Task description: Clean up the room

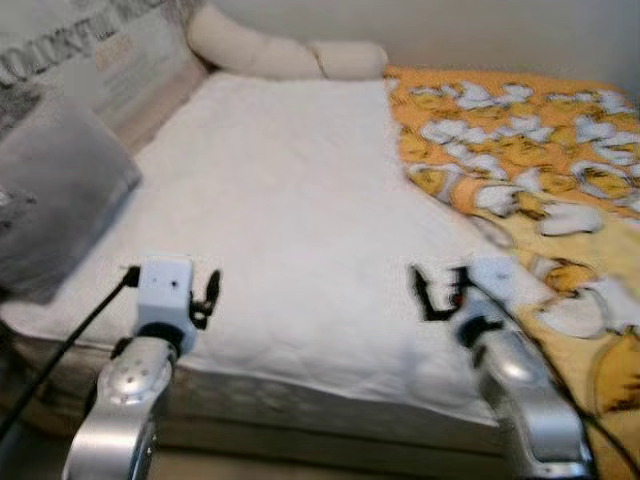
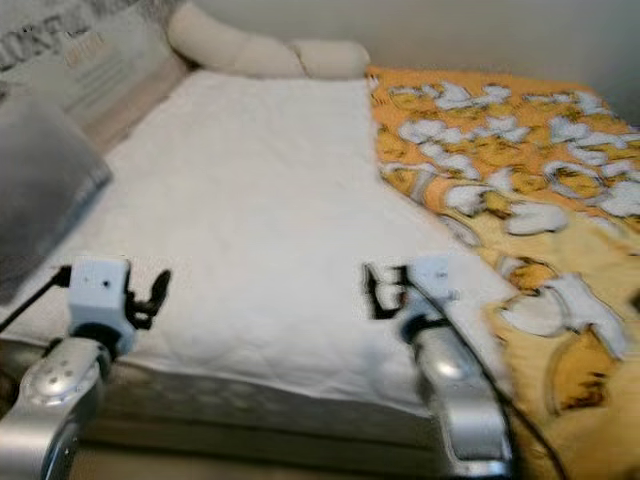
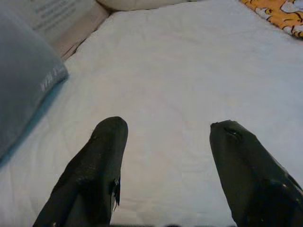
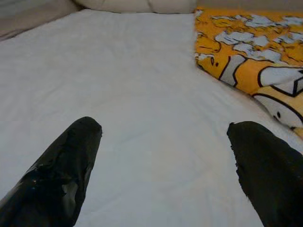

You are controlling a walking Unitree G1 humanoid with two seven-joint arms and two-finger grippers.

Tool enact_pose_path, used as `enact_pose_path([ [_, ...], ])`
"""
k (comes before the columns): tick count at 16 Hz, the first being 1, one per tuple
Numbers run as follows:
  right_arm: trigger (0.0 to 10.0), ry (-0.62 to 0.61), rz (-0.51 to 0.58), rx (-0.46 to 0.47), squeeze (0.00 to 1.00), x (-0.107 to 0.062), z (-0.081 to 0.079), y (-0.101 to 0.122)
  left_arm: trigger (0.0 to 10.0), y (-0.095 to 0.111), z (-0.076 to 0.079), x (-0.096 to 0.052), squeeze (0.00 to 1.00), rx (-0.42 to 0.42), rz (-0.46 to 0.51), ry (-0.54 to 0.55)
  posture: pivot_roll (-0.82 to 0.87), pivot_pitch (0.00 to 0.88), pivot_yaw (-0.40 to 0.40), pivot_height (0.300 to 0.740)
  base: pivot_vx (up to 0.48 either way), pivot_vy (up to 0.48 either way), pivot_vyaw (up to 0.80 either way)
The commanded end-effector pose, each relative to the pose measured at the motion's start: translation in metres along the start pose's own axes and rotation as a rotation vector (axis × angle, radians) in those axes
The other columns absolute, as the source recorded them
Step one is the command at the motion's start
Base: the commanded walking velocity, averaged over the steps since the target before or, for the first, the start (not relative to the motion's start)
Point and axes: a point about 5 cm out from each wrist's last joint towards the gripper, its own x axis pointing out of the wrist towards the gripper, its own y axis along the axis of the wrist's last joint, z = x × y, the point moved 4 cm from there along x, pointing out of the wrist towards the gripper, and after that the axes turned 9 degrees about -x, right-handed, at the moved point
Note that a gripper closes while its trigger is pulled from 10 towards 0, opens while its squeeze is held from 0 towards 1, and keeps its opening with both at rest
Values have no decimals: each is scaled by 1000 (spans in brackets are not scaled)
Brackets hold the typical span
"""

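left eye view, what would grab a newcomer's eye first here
The orange blanket with its white cartoon pattern stands out most, spread over the bed's right side beside the bare white sheet. Next come the two silver arms low in front, the left tool and right tool both open over the sheet's near edge. A grey pillow lies at the left.

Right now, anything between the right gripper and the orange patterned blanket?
Nothing visible. The right gripper hovers open over bare white mattress cover; the orange patterned blanket lies just ahead on its right, with no object between them.
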Motion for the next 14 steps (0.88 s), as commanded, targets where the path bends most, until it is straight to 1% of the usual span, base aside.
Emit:
enact_pose_path([
  [1, 10000, -30, 5, -22, 0, 0, 11, 3, 10000, 1, 4, 2, 0, 2, 11, -6, -82, 0, 14, 740, 0, -424, 0],
  [3, 10000, -47, 8, -31, 0, 1, 16, 3, 10000, 1, 7, 4, 0, -1, 10, -14, -74, 0, 15, 740, 0, -420, 0],
  [5, 10000, -53, -4, -28, 0, 0, 15, -2, 10000, -1, 1, 3, 0, -11, 2, 13, -72, 0, 10, 740, 0, -414, 0],
  [6, 10000, -65, -14, -5, 0, -1, 16, -4, 10000, -2, 0, 2, 0, -10, -1, 12, -79, 0, 14, 740, 0, -375, 0],
  [7, 10000, -80, -20, 17, 0, -2, 18, -6, 10000, -4, 1, 2, 0, -2, -6, 0, -86, 0, 17, 740, 0, -337, 0],
  [9, 10000, -76, -15, 11, 0, -2, 20, -5, 10000, -6, 3, 2, 0, -4, -12, -7, -100, 0, 28, 740, 0, -321, 0],
  [11, 10000, -34, 6, 56, 0, 0, 24, 0, 10000, -3, 10, 6, 0, -1, -1, -22, -77, 0, 15, 740, 0, -322, 0],
  [14, 10000, -39, 4, 49, 0, 0, 26, -3, 10000, -1, 4, 4, 0, -4, 10, -4, -81, 0, 16, 740, 0, -322, 0],
])
